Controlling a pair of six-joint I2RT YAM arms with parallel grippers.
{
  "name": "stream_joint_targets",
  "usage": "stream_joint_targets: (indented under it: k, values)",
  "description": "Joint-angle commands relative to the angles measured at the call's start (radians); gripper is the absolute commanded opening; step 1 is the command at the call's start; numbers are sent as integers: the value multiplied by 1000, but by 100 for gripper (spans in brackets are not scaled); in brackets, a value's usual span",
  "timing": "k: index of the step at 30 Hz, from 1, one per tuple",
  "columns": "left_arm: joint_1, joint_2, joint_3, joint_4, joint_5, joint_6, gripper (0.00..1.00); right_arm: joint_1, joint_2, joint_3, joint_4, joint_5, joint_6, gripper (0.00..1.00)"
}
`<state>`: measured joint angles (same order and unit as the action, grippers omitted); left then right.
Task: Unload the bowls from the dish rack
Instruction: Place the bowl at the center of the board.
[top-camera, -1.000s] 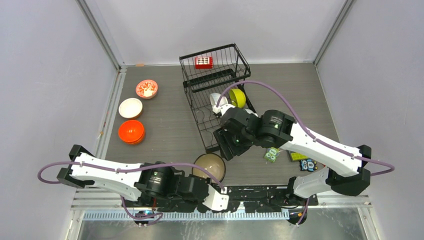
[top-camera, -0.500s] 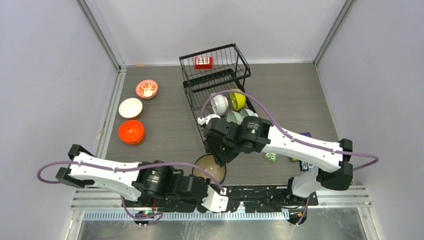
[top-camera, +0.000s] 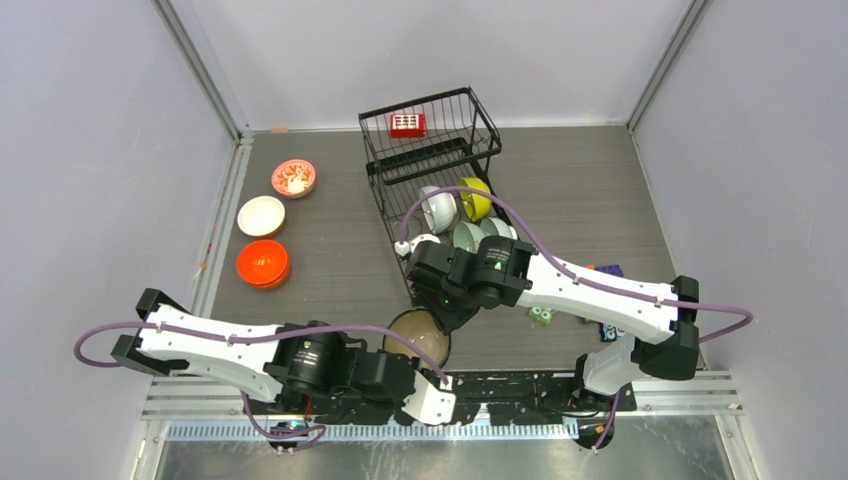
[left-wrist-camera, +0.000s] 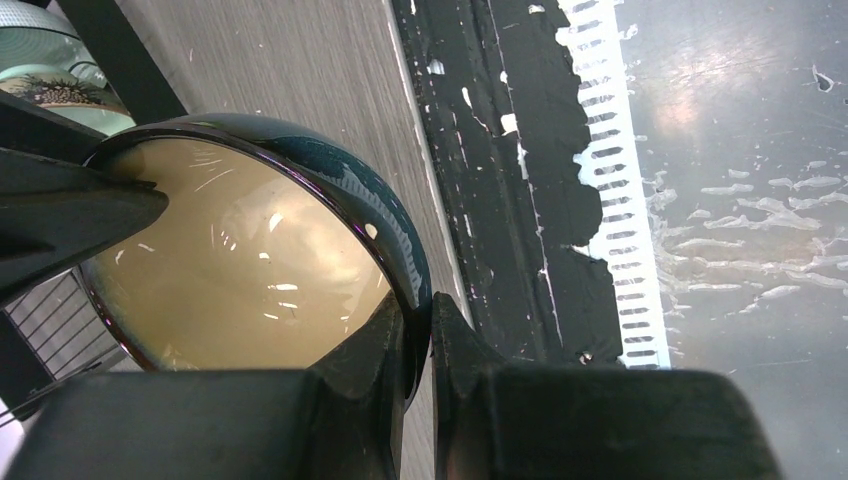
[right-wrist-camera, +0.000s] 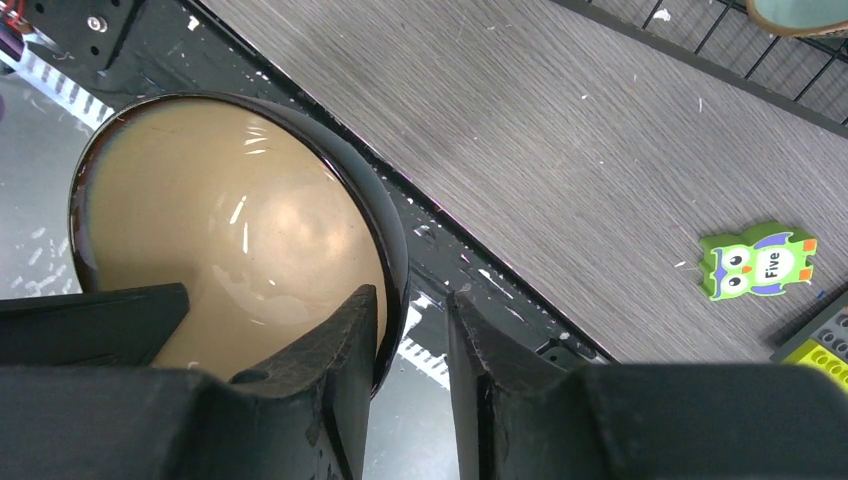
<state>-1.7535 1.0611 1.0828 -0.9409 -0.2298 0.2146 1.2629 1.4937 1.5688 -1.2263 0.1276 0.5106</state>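
Note:
A dark bowl with a tan inside (top-camera: 418, 335) (left-wrist-camera: 250, 260) (right-wrist-camera: 230, 230) hangs tilted at the table's near edge. My left gripper (top-camera: 428, 368) (left-wrist-camera: 418, 305) is shut on its rim. My right gripper (top-camera: 441, 314) (right-wrist-camera: 412, 295) straddles the rim on the opposite side: one finger lies inside the bowl, the other stands a small gap outside it. The black wire dish rack (top-camera: 430, 150) holds a white bowl (top-camera: 438, 208), a lime-yellow bowl (top-camera: 476, 197) and pale mint bowls (top-camera: 468, 235). Red-patterned (top-camera: 293, 178), white (top-camera: 261, 215) and orange (top-camera: 263, 262) bowls sit on the table at the left.
A green owl card (top-camera: 542, 315) (right-wrist-camera: 757, 262) and flat toy blocks (top-camera: 603, 327) lie right of the rack's front. The black mounting rail (top-camera: 500, 385) runs along the near edge, right under the held bowl.
My right arm has moved slightly down at the dark bowl, and its jaws have narrowed around the rim. The left arm has held still.

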Motion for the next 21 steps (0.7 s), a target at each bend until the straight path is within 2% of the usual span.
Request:
stream_joint_targets:
  k: [1, 6, 11, 14, 15, 21]
  values:
    - [-6, -19, 60, 47, -18, 10, 0, 10, 4, -18, 28, 14, -5, 36]
    - [-5, -11, 60, 50, -28, 4, 0, 15, 2, -50, 50, 1, 7, 30]
    - [-6, -16, 51, 55, -42, -5, 0, 23, 0, -62, 62, -5, 16, 15]
    - [-6, -22, 48, 60, -61, -8, 0, 27, -5, -57, 60, 2, 23, 1]
    - [-6, -23, 47, 62, -69, -11, 2, 28, -7, -55, 60, 3, 25, 1]
    - [-6, -31, 47, 76, -107, -44, 55, 32, -39, -35, 49, 50, 53, 1]
